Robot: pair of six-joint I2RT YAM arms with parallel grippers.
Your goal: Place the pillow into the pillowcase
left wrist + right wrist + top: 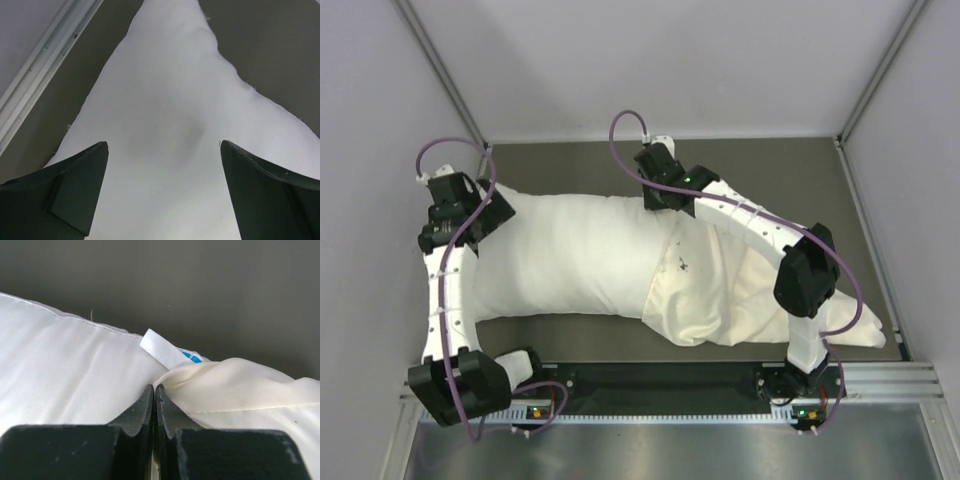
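The white pillow lies lengthwise across the dark table. Its right part sits inside the cream pillowcase, which bunches up towards the right front. At the pillow's left end my left gripper is open. In the left wrist view that gripper has its fingers spread wide over the pillow, holding nothing. My right gripper is at the pillow's far edge, at the pillowcase's opening. The right wrist view shows it shut on the pillowcase hem, next to the pillow and its white label.
Grey enclosure walls stand close on the left, back and right of the table. A metal rail runs along the near edge by the arm bases. The left wall's frame strip lies close to the pillow's left corner.
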